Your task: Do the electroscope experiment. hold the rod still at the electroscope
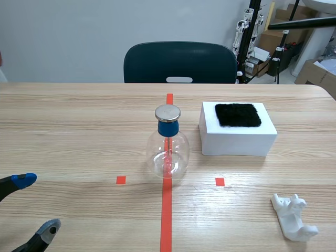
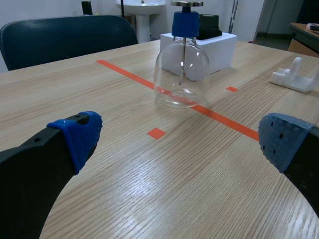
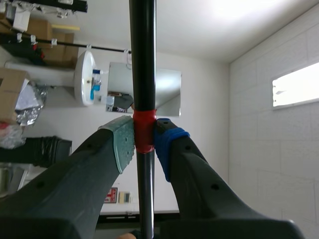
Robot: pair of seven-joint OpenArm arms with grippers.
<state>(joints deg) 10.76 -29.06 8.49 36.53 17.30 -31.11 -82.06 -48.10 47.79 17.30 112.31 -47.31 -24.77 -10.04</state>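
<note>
The electroscope (image 1: 168, 147) is a clear glass flask with a blue stopper and a metal disc on top, standing on the red tape line at the table's middle; it also stands ahead of my left gripper as the flask (image 2: 182, 64). My left gripper (image 1: 37, 205) (image 2: 182, 144) rests low at the near left, open and holding nothing. In the right wrist view my right gripper (image 3: 144, 142) is shut on the black rod (image 3: 143, 59) at its red tape band, pointing up at the room's wall. A black bar (image 1: 302, 22) crossing the far right looks like that rod, far from the flask.
A white box (image 1: 237, 135) with a black fur patch (image 1: 238, 114) stands right of the flask. A white plastic holder (image 1: 294, 217) lies at the near right. A dark chair (image 1: 179, 63) is behind the table's far edge.
</note>
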